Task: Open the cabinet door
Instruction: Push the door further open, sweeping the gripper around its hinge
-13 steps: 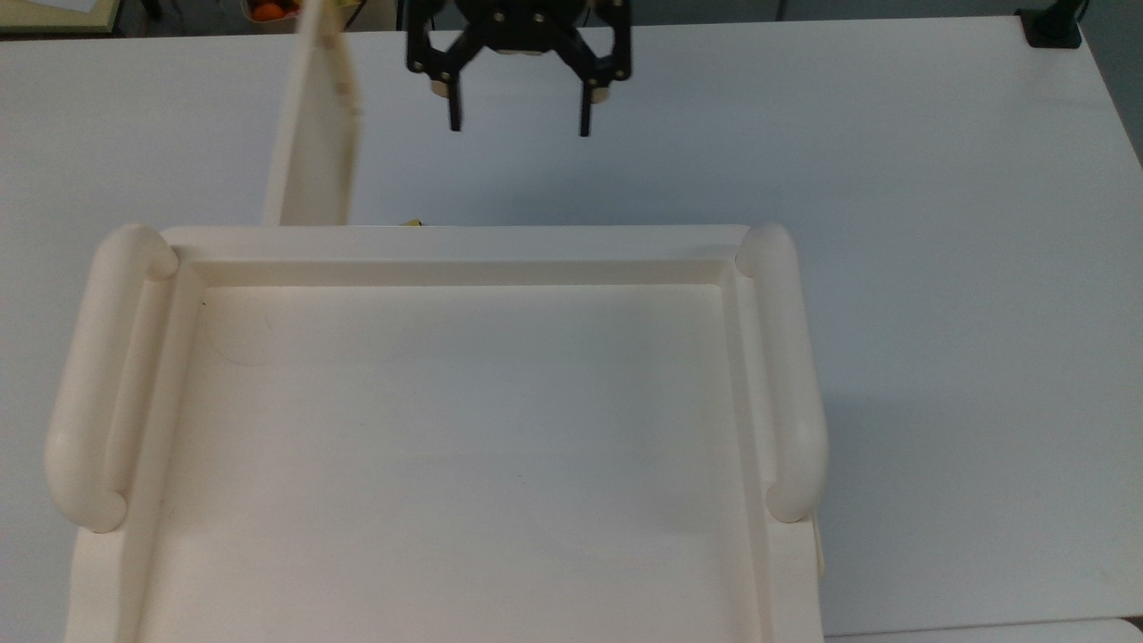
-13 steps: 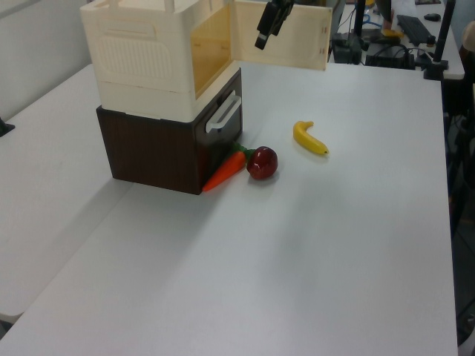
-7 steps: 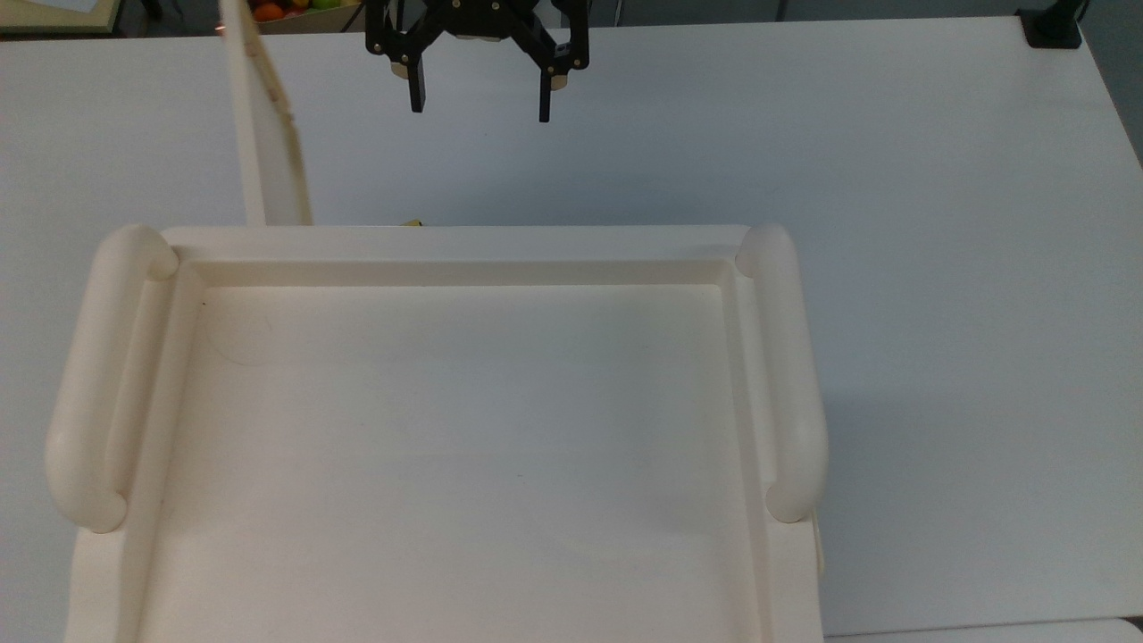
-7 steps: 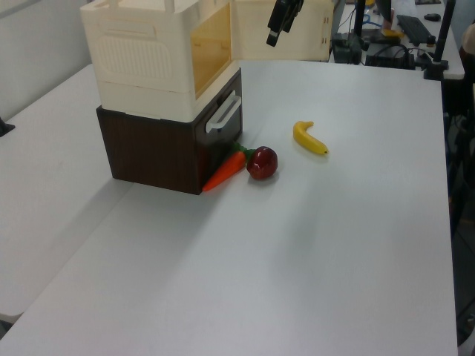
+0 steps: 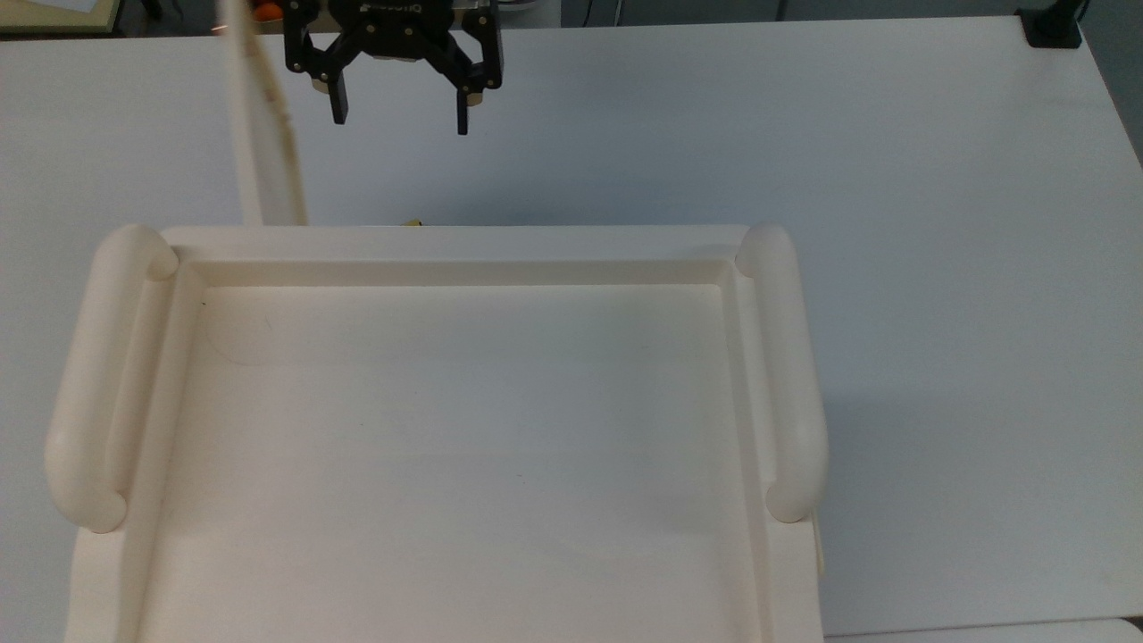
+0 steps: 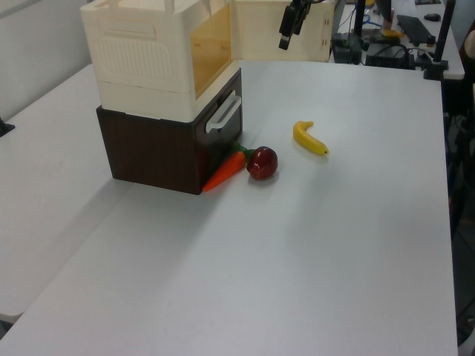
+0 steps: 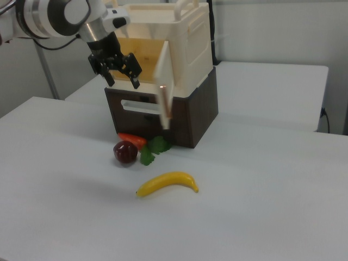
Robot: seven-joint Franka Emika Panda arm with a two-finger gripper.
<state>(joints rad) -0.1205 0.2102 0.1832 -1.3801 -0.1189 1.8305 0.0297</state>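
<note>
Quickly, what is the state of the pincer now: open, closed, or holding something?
Pincer: open, holding nothing, beside the swung-out cabinet door and not touching it.

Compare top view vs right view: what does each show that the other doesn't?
Top view alone: the cabinet's recessed tray top, seen from above. Right view alone: the banana, the red apple, the carrot with its green leaves, and the dark brown drawer unit beneath the cabinet. Both: the cabinet door swung wide open, and the gripper hanging beside it with its jaws apart, holding nothing.
</note>
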